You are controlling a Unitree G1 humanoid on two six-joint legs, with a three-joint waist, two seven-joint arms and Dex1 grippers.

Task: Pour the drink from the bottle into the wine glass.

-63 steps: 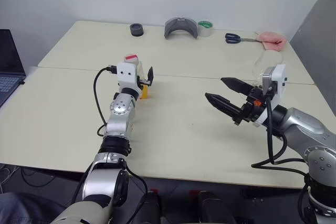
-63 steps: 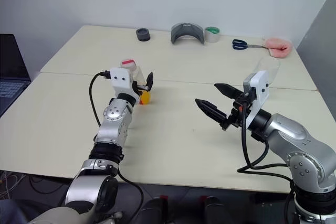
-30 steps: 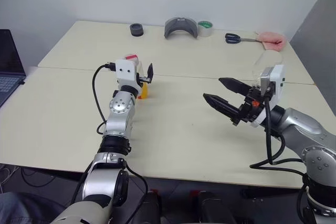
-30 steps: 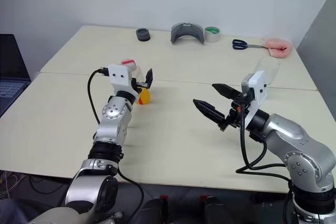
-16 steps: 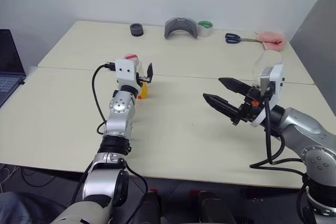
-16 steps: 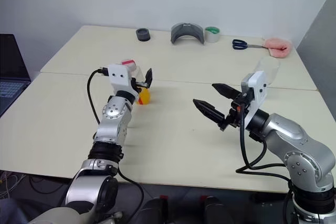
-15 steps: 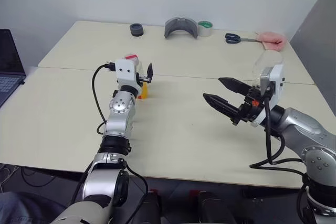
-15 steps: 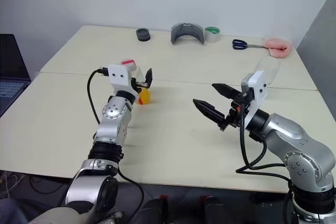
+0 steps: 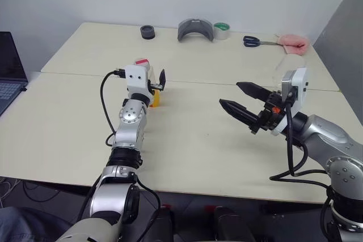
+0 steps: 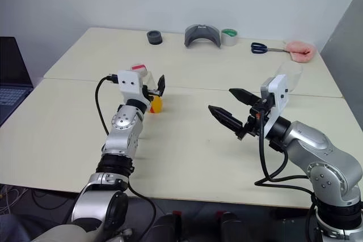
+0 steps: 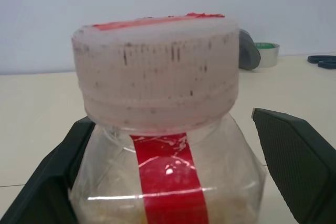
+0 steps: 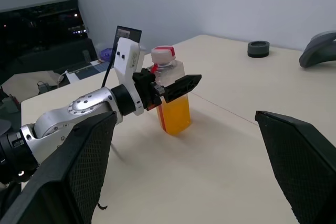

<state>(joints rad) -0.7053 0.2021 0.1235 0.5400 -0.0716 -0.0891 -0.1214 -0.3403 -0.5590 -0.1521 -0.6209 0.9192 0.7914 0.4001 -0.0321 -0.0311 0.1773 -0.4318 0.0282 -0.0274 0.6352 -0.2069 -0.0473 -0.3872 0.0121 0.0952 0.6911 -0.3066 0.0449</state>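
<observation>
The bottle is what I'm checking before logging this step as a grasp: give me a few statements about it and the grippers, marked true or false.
1. The bottle stands upright on the table. True.
2. Its cap is off. False: the cap is on.
3. The left gripper has its fingers on either side of the bottle, jaws open. True.
4. The right gripper holds the wine glass. False: it is open and holds nothing.
5. The bottle is empty. False: orange drink fills its lower part.
</observation>
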